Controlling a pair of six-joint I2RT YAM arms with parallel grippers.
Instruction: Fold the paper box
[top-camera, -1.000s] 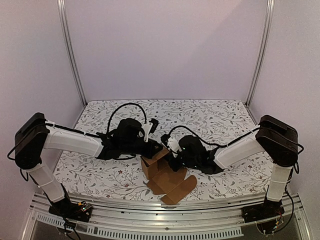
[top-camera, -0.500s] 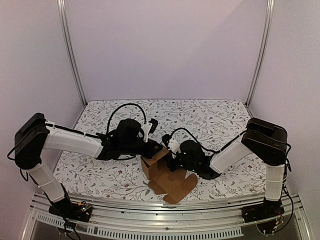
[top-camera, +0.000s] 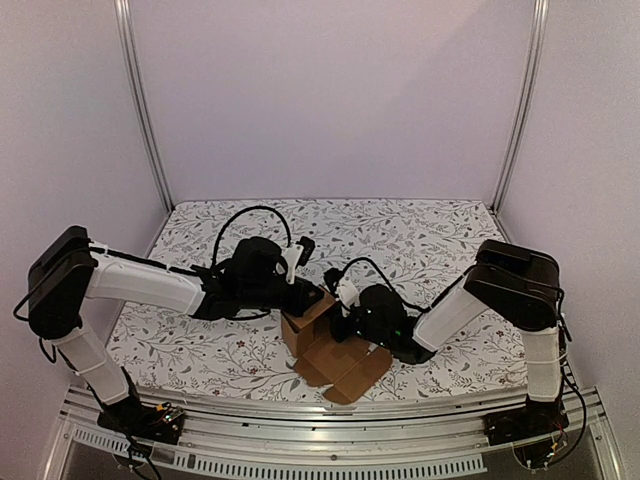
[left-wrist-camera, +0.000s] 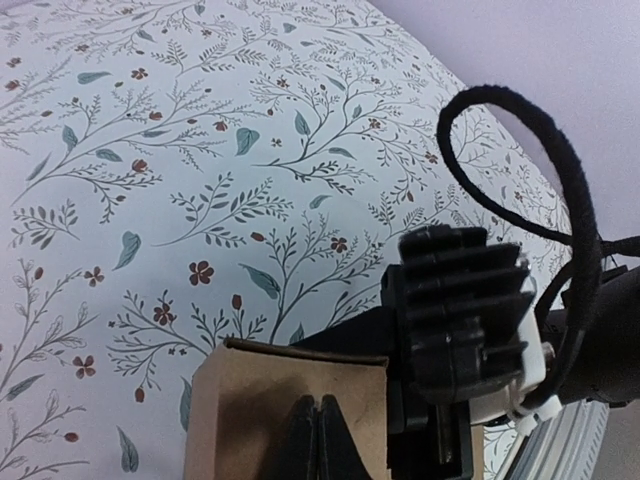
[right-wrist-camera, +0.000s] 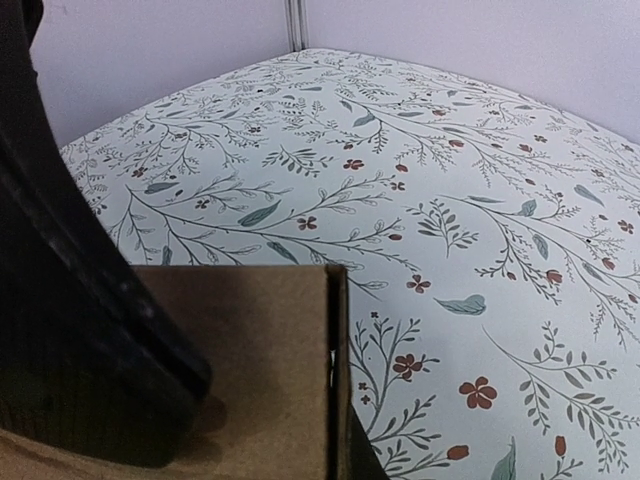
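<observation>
The paper box (top-camera: 322, 345) is brown cardboard, partly folded, near the table's front edge, with flaps spread toward the front. My left gripper (top-camera: 312, 300) is at its upper left corner. In the left wrist view the left gripper (left-wrist-camera: 318, 435) is shut, its tips resting against an upright cardboard panel (left-wrist-camera: 250, 400). My right gripper (top-camera: 347, 322) is at the box's right wall. In the right wrist view a folded wall edge (right-wrist-camera: 337, 380) runs down the middle, with a dark fingertip (right-wrist-camera: 365, 462) tight against it. The other finger is hidden.
The floral tablecloth (top-camera: 420, 240) covers the table. The metal rail (top-camera: 300, 405) of the front edge runs just below the box's flaps. A black cable (left-wrist-camera: 540, 170) loops over the right arm's wrist block (left-wrist-camera: 465, 310) beside the box.
The right arm's forearm and elbow have swung left and lower toward the box. Its gripper stays at the box's right wall. The left arm has not moved.
</observation>
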